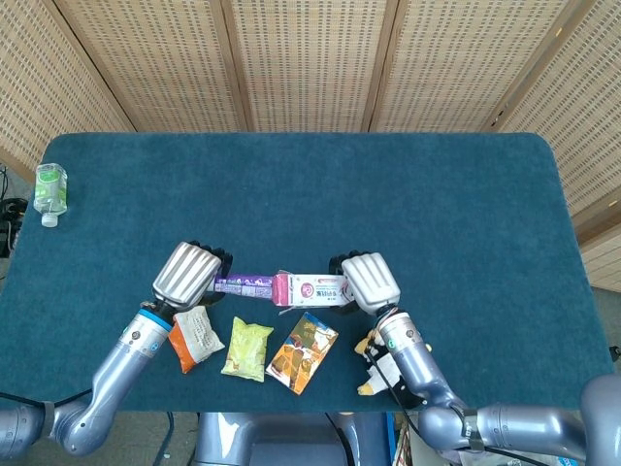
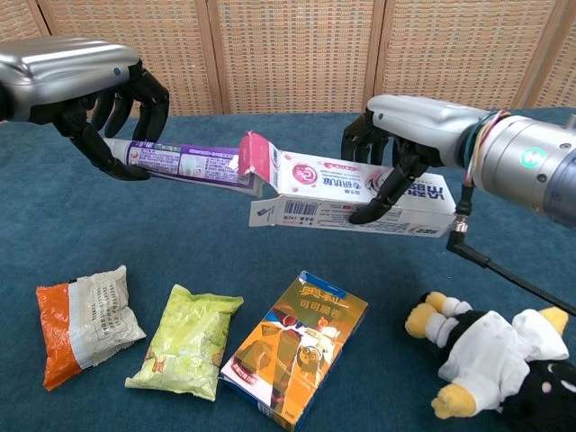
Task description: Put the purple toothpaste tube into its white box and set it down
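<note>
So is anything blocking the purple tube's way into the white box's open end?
Nothing visible: the purple toothpaste tube, held by the left hand, already meets the open flapped end of the white cardboard box held by the right hand.

blue table [image 1: 291,184], snack packets [image 2: 135,335], box [image 2: 295,357], penguin [image 2: 495,360], bottle [image 1: 49,191]

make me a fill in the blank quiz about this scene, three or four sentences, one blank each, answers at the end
1. The left hand holds the purple ____.
2. The right hand holds the white ____.
3. The box has its open flap turned toward the ____ hand.
4. The toy penguin lies under the ____ arm.

Missing words: tube; box; left; right
</note>
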Available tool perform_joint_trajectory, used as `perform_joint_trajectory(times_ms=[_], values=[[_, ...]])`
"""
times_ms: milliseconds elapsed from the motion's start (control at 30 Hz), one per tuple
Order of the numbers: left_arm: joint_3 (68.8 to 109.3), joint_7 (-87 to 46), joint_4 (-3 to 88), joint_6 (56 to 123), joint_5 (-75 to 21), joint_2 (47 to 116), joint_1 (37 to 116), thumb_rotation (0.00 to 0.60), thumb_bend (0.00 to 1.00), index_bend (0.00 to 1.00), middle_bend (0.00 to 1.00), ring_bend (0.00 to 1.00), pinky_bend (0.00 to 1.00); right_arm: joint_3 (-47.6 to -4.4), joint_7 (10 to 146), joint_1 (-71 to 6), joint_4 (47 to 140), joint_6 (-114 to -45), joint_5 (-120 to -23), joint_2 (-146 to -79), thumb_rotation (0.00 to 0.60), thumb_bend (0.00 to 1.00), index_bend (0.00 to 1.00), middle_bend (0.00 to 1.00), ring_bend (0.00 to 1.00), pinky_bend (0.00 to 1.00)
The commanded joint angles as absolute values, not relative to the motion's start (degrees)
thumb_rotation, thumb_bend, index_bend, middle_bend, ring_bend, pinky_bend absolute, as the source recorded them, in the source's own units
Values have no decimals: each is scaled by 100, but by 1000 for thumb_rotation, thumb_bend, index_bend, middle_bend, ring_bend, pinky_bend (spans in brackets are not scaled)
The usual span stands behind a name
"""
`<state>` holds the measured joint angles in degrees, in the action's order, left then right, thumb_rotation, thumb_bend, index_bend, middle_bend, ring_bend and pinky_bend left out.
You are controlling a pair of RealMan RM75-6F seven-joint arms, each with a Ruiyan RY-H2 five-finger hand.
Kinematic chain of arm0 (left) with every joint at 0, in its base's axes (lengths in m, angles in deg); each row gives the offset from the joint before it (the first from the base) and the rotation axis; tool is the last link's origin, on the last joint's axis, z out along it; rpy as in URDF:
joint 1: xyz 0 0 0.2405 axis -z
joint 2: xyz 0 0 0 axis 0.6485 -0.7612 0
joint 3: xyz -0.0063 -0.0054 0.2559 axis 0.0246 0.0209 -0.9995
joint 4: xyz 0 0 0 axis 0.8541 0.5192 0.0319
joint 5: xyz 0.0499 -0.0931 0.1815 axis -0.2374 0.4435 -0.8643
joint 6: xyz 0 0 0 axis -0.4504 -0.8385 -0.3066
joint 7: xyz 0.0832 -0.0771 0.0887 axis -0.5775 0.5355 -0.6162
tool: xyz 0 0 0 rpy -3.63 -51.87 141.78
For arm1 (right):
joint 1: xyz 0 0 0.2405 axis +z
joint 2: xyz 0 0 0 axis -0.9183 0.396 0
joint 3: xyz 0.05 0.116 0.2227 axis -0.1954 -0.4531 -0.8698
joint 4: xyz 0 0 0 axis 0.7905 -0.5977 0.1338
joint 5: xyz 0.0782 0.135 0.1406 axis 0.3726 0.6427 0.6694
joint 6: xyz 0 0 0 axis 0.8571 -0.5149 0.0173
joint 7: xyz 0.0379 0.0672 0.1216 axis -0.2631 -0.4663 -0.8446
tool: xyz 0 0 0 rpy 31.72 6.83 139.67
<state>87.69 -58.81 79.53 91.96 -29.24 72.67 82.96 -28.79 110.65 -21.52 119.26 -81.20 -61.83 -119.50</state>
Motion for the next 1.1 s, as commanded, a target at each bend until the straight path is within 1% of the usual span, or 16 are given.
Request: perform_joint_trajectory(times_ms=[33,333,767,1100], values=[[8771,-5920,7926,9177,-2878,7313,8309,600,242,809,715,614,578,-2875,11070,-2149,11944,-8126,-6197,-11956,600,37,596,533,417,467],[8786,-6158,7817,9167,-2727,7578,8392,600,242,809,715,614,578,-2885,11111,-2126,12006,-8139,-6218,-11964,600,38,596,533,417,467],[8811,-6376,7886,9297,-2711,7830,8448,600,241,809,715,614,578,-2910,11142,-2097,12036,-8175,-6225,-12021,600,38,596,532,417,467],[8882,-6705,7752,9493,-2836,8105,8541,600,242,809,715,614,578,-3068,10936,-2105,12154,-8171,-6085,-12049,600,38,596,532,417,467]])
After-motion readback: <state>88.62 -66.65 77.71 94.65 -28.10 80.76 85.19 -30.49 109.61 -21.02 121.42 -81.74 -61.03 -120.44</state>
